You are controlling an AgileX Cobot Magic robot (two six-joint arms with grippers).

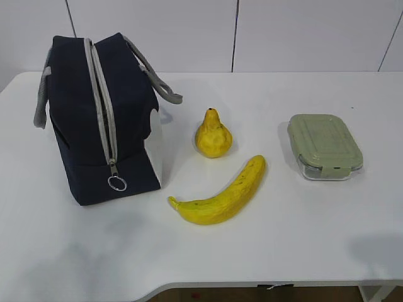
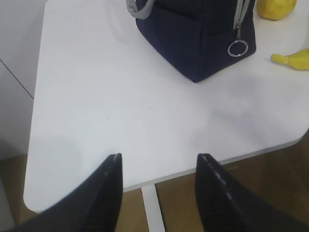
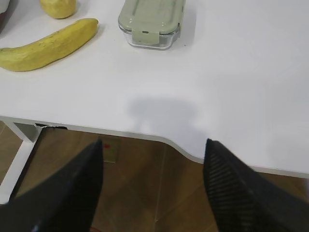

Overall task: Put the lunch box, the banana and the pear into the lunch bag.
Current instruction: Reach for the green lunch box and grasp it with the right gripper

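Table (image 1: pixel 302 239): white top carrying all four task things; its near edge shows in both wrist views.
Bag (image 1: pixel 82 132): navy, stands upright at 9 o'clock on the table, unzipped; the grey zipper (image 1: pixel 101 100) runs over the top and down the near end.
Ring pull (image 1: pixel 116 183): hangs at the low end of the zipper, against the bag's near face.
Handles (image 1: pixel 157 82): grey webbing; one droops toward 3 o'clock off the bag's top, the other hangs at the bag's 9 o'clock side.
Pear (image 1: pixel 213 135): stands stem up near the table's middle, at 3 o'clock from the bag, clear of it.
Banana (image 1: pixel 223 192): lies at 6 o'clock from the pear, close to it but apart; stem end points to 8 o'clock, the other tip to 2 o'clock.
Box (image 1: pixel 324 146): clear with a sage lid clipped on, at 3 o'clock on the table, well apart from the fruit.
Left gripper (image 2: pixel 159 159): hovers over the near left table edge at 6 o'clock from the bag; jaws partly spread, nothing between them.
Right gripper (image 3: pixel 154 145): hovers past the near table edge at 6 o'clock from the box; jaws wide, holding nothing.
Contact: neither gripper touches any item.
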